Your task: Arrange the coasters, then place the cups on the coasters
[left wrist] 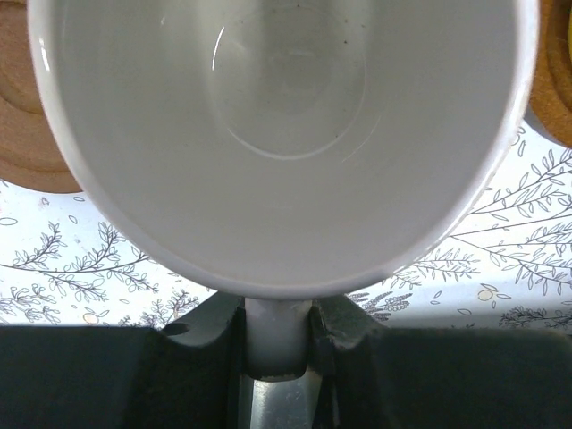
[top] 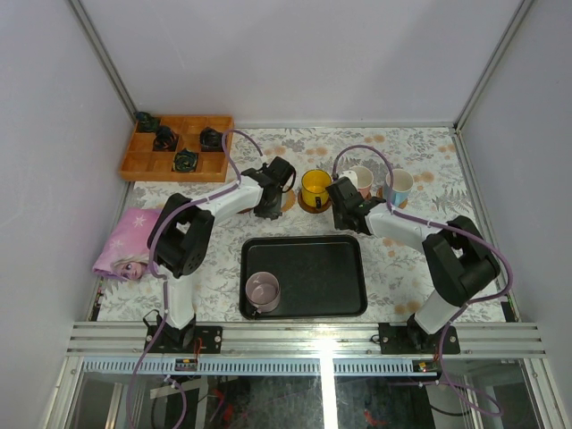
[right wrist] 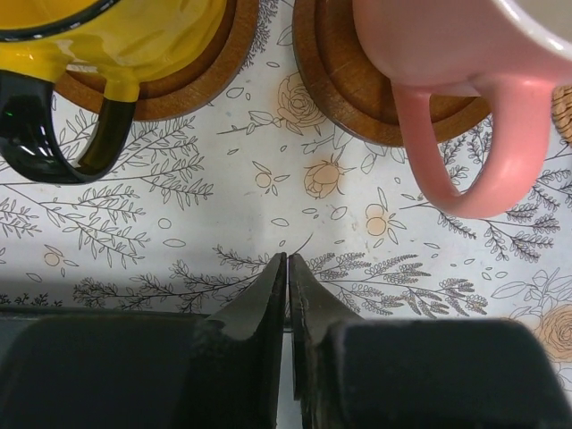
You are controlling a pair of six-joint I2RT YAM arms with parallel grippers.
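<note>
White cup [left wrist: 286, 179] filling the left wrist view, top cut off, handle pinched by left gripper [left wrist: 278, 335], coaster [left wrist: 22, 134] half hidden upper left, right gripper [right wrist: 287, 277] fingers pressed together, empty.

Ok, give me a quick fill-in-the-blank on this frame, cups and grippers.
1. The left gripper grips the white cup by its ___.
2. The right gripper is shut and holds ___.
3. The lilac cup sits inside the black ___.
Missing words: handle; nothing; tray.
</note>
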